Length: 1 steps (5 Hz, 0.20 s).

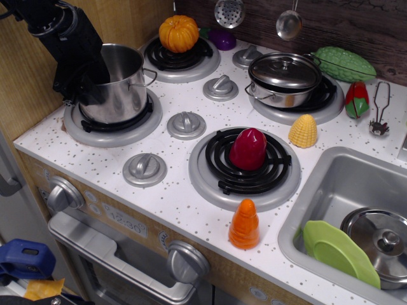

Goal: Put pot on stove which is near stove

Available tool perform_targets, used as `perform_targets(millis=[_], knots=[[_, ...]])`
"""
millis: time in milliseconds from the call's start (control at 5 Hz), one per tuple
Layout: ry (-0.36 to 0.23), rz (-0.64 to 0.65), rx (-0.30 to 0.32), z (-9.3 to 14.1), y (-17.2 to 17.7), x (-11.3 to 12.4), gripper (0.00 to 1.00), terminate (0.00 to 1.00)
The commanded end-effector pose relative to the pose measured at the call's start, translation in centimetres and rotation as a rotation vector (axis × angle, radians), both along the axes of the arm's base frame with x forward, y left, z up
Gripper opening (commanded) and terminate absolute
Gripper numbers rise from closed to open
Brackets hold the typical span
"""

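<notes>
Steel pot [119, 84] upright on stove [112, 122], jaws [89, 79] open at left rim

White speckled countertop [172, 203], red pepper burner [245, 168] taken as landmark, orange cone [244, 224] stood just in front, yellow corn [303, 131] set behind-right, grey knob disc [145, 169] seated left, tongs [380, 109] laid far right, green gourd [345, 63] rested at back.

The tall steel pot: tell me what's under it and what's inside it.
The pot sits upright on the front-left burner; only the coil's outer edge shows, the rest is covered. Inside, bare shiny wall is visible; the gripper at the rim hides part, and the bottom is unseen.
</notes>
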State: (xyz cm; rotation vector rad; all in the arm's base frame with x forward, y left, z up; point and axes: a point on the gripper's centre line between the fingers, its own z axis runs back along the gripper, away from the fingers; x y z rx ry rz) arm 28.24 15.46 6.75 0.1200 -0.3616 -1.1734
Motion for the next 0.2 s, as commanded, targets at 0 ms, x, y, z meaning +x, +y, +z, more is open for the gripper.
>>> perform_targets(millis=[0], knots=[[-0.035, 0.014, 0.026, 1.20, 0.68, 0.12, 1.00, 1.00]])
